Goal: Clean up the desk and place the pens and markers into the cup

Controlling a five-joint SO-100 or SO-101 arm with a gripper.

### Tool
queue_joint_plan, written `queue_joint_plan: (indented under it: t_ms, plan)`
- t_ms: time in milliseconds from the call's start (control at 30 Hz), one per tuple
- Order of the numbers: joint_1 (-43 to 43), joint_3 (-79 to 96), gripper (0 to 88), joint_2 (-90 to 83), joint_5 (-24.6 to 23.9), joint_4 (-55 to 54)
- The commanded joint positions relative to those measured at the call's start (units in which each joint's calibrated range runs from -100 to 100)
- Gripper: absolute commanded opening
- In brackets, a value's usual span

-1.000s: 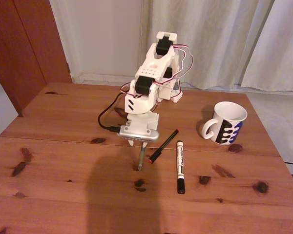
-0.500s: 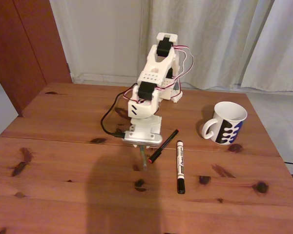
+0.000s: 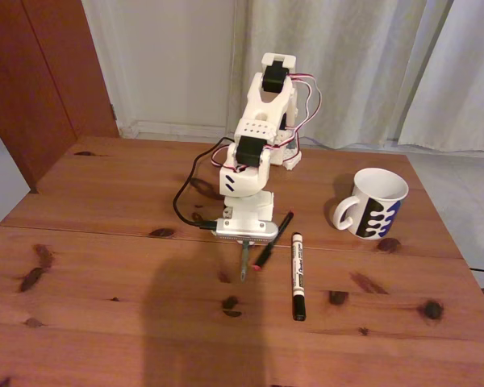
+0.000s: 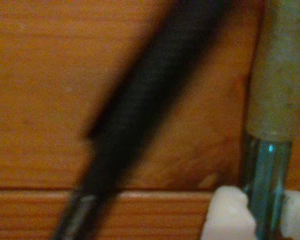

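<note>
- Green-teal pen (image 3: 244,262): in the fixed view it sticks out below the gripper (image 3: 244,242), pointing toward the camera, its far end under the gripper head.
- Wrist view: the same pen (image 4: 266,165) runs up the right side, its clear teal part set between two white fingertips (image 4: 225,215) at the bottom edge.
- Fingers: drawn in close on either side of the pen, pinching it; no visible gap.
- Black pen with red tip (image 3: 273,240): lies diagonally on the desk (image 3: 105,266), just right of the gripper; a blurred dark bar in the wrist view (image 4: 140,125).
- White marker (image 3: 298,274): flat on the desk, right of the black pen, apart from the fingers.
- Cup (image 3: 373,203): upright, well to the right, handle facing left.
</note>
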Motion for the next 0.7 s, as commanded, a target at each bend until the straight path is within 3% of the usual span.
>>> queue_joint_plan:
  t_ms: [0,367,667]
  plan:
    - [-0.27,-0.1,0.5,-1.08,-0.21,-0.68]
    - [-0.19,3.33,0.5,-15.64,-5.24,-9.8]
    - [0.69,21.81,0.5,-38.73,-12.63,-30.87]
